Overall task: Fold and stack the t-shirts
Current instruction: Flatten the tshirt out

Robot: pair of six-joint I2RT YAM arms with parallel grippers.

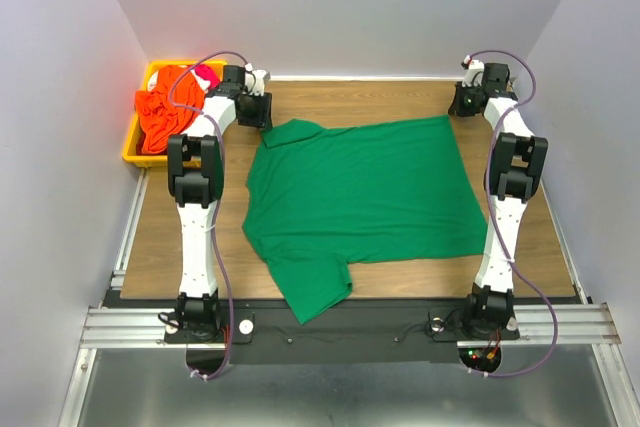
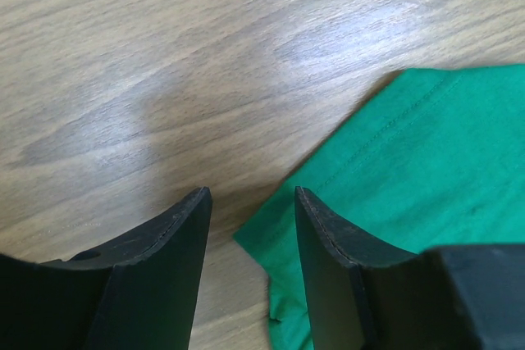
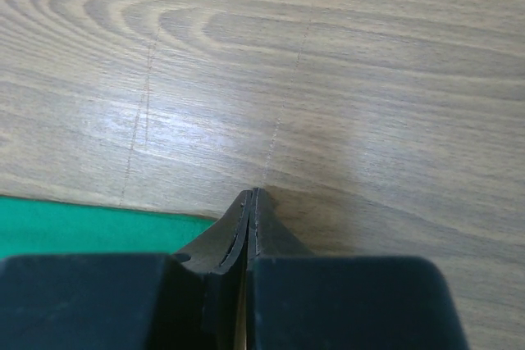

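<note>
Left wrist view: the left gripper [image 2: 250, 198] hangs open at a sleeve corner of the green t-shirt [image 2: 410, 161], which lies spread flat on the table [image 1: 520, 247]. The right gripper [image 3: 250, 200] is closed and empty. Straddle the hem fully before pinching.

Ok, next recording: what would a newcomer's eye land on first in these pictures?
The dark green t-shirt lies spread flat across the middle of the wooden table, one sleeve reaching past the near edge. Next comes the yellow bin at the far left corner, holding a crumpled orange shirt and a red-pink shirt. Both arms stretch to the far corners: the left gripper open beside the green shirt's edge, the right gripper shut over bare wood.
</note>
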